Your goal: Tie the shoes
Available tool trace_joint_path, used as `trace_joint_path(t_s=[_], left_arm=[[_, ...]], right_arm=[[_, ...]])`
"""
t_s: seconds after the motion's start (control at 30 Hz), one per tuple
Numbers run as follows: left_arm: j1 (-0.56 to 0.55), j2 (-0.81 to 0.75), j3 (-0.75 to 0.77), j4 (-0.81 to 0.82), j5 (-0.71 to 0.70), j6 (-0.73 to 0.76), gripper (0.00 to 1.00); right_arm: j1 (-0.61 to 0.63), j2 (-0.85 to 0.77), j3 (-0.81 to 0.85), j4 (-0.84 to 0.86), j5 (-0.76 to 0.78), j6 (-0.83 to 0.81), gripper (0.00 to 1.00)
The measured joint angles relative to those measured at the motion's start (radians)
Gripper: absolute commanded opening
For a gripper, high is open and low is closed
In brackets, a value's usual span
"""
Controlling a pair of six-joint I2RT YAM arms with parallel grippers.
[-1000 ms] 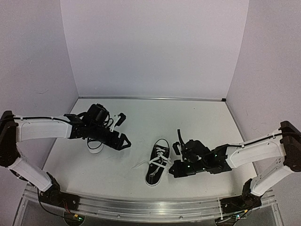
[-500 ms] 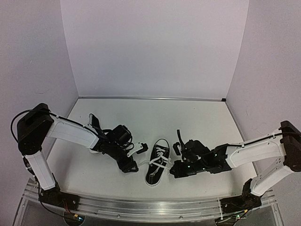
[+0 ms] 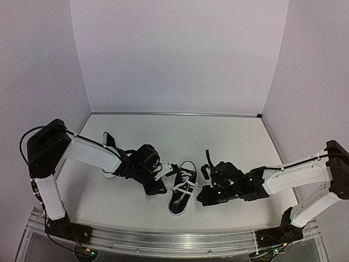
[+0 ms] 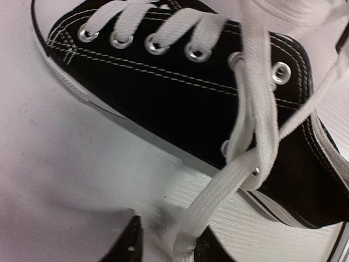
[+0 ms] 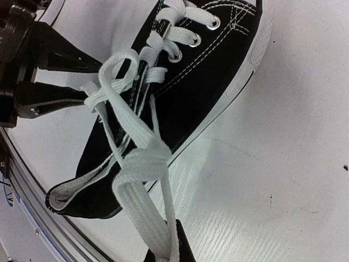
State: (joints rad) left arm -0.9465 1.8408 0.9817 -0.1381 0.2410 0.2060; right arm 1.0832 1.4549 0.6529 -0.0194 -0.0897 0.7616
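Observation:
One black sneaker [image 3: 182, 192] with white laces lies mid-table, toe away from me; it fills the left wrist view [image 4: 180, 93] and the right wrist view [image 5: 191, 82]. My left gripper [image 3: 158, 188] is low at its left side. Its jaws [image 4: 170, 248] stand narrowly apart, closed on a white lace end [image 4: 218, 191] that runs through a loop of lace. My right gripper [image 3: 200, 197] is at the shoe's right side, shut [image 5: 163, 254] on a folded lace loop [image 5: 143, 180]. The second sneaker [image 3: 110, 172] lies at the left, mostly hidden behind my left arm.
White side walls and a back wall close in the white table [image 3: 229, 142]. A metal rail [image 3: 174, 240] runs along the near edge, close to the shoe's heel.
My left arm swung down from above the left sneaker to the middle shoe's left side and closed around the lace lying there. The right gripper and its loop stayed put.

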Motion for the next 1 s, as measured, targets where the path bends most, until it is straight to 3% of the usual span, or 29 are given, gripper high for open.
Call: trace_joint_path(t_s=[0.07, 0.43, 0.77, 0.87, 1.0], left_arm=[[0.003, -0.001, 0.0, 0.002, -0.027, -0.028, 0.0], [0.149, -0.182, -0.095, 0.044, -0.135, -0.287, 0.0], [0.206, -0.226, -0.142, -0.013, -0.26, -0.461, 0.0], [0.221, -0.261, -0.171, -0.005, -0.241, -0.491, 0.0], [0.165, -0.236, -0.178, 0.053, -0.168, -0.497, 0.0]], right_arm=[[0.0, -0.012, 0.0, -0.003, 0.002, 0.002, 0.0], [0.0, -0.11, -0.031, -0.054, 0.051, 0.043, 0.0], [0.0, -0.237, -0.11, -0.181, 0.143, 0.133, 0.0], [0.0, -0.271, -0.131, -0.193, 0.173, 0.16, 0.0], [-0.001, -0.131, -0.08, -0.171, 0.181, 0.146, 0.0]])
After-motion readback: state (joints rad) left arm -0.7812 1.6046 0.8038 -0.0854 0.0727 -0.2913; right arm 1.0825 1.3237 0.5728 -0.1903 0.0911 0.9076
